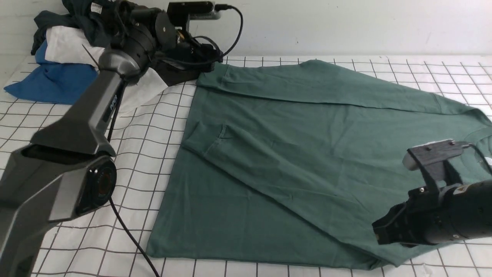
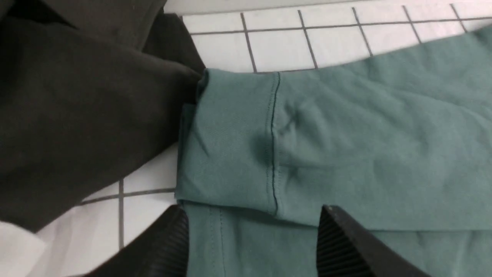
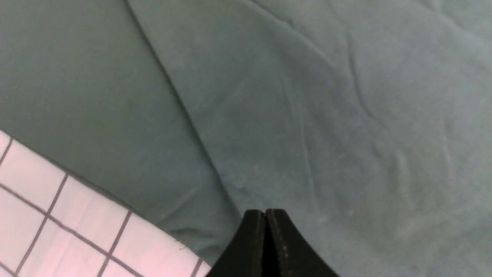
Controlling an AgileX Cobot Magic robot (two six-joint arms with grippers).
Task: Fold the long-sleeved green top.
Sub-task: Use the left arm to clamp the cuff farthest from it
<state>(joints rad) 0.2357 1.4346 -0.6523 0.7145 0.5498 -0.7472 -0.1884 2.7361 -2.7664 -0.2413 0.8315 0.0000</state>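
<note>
If you start at the left, a pile of other clothes (image 1: 65,65) sits at the far corner of the checked surface (image 1: 153,127). Next to it, the left gripper (image 2: 251,231) hangs with its jaws wide apart and nothing in them. It is just over a sleeve cuff (image 2: 226,138) that lies right beside a dark garment (image 2: 77,115). The green long-sleeved top (image 1: 292,154) lies flat across the middle and right of the surface. Both sleeves look folded in over its body, one along the far edge and one slanting across the middle. Over its near right part, the right gripper (image 3: 265,217) is pinched tight and holds nothing. I think the sleeve part is done. The body is not yet folded up, so that is left.
</note>
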